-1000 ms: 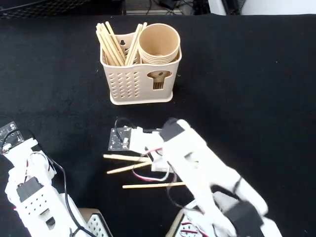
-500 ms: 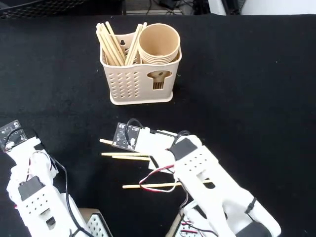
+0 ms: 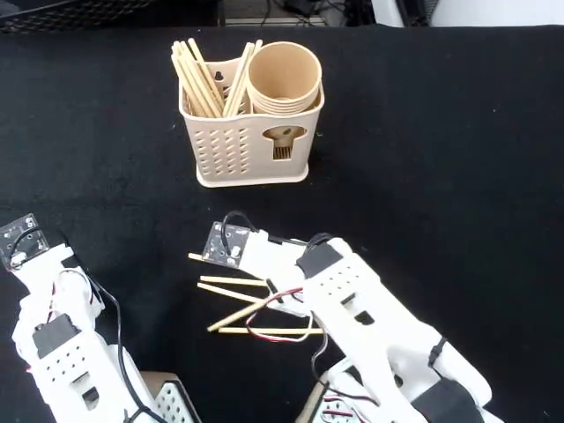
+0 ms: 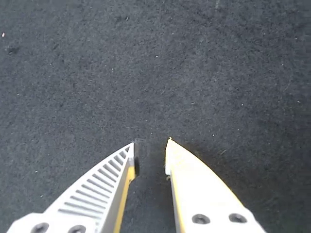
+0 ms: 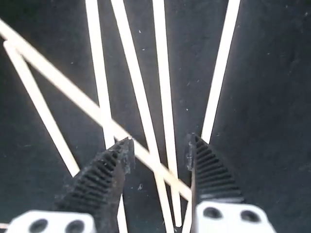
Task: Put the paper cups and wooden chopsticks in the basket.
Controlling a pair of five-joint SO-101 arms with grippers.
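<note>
Black cloth-covered surface [image 3: 458, 176] under everything. At its far centre, a beige perforated plastic basket [image 3: 251, 152], upright, split into two compartments: a bundle of pale wooden chopsticks [image 3: 198, 79] leaning in the left one, a stack of tan paper cups [image 3: 284, 79] nested in the right one, rims above the basket wall. On the near side, well apart from the basket, several loose wooden chopsticks [image 3: 231, 282] flat on the surface, mostly lying left to right, one slanted across the others and touching them. White right arm [image 3: 361, 317] stretched from the near edge over this scatter, covering the right ends of the sticks. Right pincer [image 5: 159, 145] dark-fingered, parted moderately, gripping nothing, tips low over the loose sticks, with two of them running through the gap and the slanted one crossing between the fingers. White left arm [image 3: 53, 344] at the near left corner, well apart from the loose sticks. Left pincer [image 4: 149, 148] pale with yellow edging, parted only narrowly, gripping nothing, tips over bare black cloth.
</note>
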